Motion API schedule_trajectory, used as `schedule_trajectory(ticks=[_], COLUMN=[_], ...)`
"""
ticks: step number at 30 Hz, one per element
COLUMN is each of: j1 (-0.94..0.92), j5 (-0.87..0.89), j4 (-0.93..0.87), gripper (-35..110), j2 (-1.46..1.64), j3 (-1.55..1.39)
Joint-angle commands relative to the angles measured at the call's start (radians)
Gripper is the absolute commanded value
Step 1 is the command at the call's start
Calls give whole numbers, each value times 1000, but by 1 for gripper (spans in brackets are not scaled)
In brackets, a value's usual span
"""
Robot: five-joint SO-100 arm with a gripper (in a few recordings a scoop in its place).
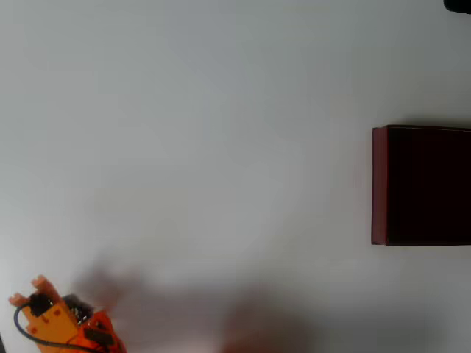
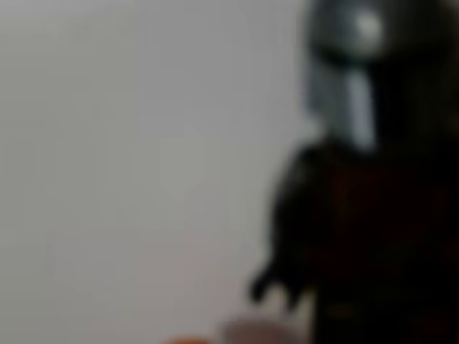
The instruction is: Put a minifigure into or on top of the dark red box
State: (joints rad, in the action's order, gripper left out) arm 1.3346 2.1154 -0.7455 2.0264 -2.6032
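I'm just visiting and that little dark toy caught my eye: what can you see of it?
In the wrist view the minifigure looms close and blurred: a dark grey-black body, one arm hanging with a small claw hand, and a rounded, glossy bluish-grey helmet with a pale vertical stripe. It appears upright against the pale table. Whether anything touches it is unclear.

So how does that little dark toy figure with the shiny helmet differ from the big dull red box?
The small dark minifigure with a bluish-grey helmet has a rounded head, body and arm; the rectangular dull red box is all straight edges. The minifigure looms blurred and very close in the wrist view, while the box lies at the right edge of the overhead view, far from the orange arm. The box looks closed with a dark maroon top. Both are largely very dark.
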Motion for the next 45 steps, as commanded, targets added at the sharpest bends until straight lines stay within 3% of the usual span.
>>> schedule_trajectory(ticks=[1,18,22,35,37,41,45], j1=[-5,-29,-29,-40,-66,-124,-262], j5=[-49,-107,-115,-156,-210,-308,-503], j4=[-9,58,58,46,-35,-495,-739], gripper=[20,11,1,1,1,1,1], j2=[-12,37,37,44,54,101,273], j3=[21,-49,-49,-35,25,324,476])
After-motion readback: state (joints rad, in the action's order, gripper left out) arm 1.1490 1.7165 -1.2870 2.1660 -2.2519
